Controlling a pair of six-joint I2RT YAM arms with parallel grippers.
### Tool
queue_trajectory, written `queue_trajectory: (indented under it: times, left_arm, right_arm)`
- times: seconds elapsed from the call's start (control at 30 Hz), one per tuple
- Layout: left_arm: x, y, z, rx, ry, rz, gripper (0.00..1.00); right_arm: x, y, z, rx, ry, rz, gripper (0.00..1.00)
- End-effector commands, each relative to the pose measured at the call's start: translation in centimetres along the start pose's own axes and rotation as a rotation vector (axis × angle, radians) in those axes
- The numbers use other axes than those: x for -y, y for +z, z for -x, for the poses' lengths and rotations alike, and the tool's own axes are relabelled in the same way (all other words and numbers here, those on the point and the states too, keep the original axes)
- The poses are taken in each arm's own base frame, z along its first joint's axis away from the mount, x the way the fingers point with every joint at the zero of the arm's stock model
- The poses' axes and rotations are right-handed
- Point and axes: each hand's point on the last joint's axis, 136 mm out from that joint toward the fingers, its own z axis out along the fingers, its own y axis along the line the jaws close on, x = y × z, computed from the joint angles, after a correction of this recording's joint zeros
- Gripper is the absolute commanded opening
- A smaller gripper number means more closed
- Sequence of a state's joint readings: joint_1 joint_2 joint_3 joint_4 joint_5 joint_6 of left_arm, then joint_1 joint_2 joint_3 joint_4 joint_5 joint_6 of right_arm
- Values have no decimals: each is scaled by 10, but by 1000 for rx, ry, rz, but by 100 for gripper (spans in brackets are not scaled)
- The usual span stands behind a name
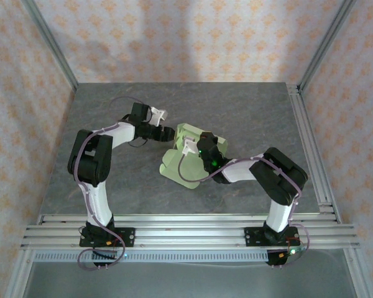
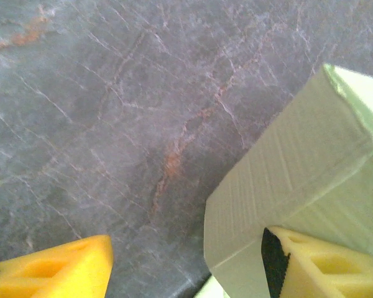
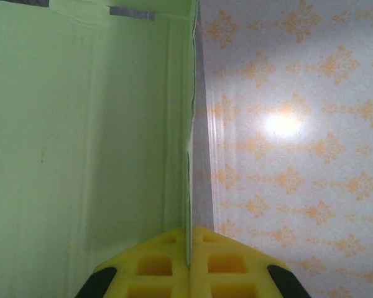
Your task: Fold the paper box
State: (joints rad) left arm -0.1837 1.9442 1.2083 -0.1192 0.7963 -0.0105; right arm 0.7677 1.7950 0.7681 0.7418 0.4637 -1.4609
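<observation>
The paper box (image 2: 298, 186) runs off the left wrist view's right edge.

I'm watching the grey, veined counter (image 1: 236, 112) carrying the pale-green paper box (image 1: 173, 165) — it's sitting near the middle.

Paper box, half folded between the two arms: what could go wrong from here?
1. The right tool pinches the thin edge of one wall of the paper box; a tug might tear the card or let it slip free.
2. The left tool is open, with a box panel close beside one finger; a push could dent the panel or shove the box across the table.
</observation>
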Motion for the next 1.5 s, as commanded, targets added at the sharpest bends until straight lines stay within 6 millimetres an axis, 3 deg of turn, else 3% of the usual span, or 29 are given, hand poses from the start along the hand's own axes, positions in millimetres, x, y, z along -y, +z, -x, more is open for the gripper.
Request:
queue_trajectory:
  times: [0.0,0.3,0.7,0.97,1.3,1.47]
  left_arm:
    - [18,-14,10,51,44,-21,66]
    - [16,-18,9,56,41,-3,66]
    - [14,-21,1,50,32,17,65]
    - [11,-42,0,81,27,58,65]
    - [3,-45,-1,74,4,69,65]
    - [0,-67,14,176,-12,88,65]
  right_arm:
    - [0,3,2,-29,-44,-3,0]
    - [3,6,21,-12,-61,-95,0]
    - [2,8,30,-27,-97,-245,0]
    - [21,2,34,-20,-93,-255,0]
    - [8,5,39,-13,-138,-252,0]
    - [5,4,38,-15,-156,-248,0]
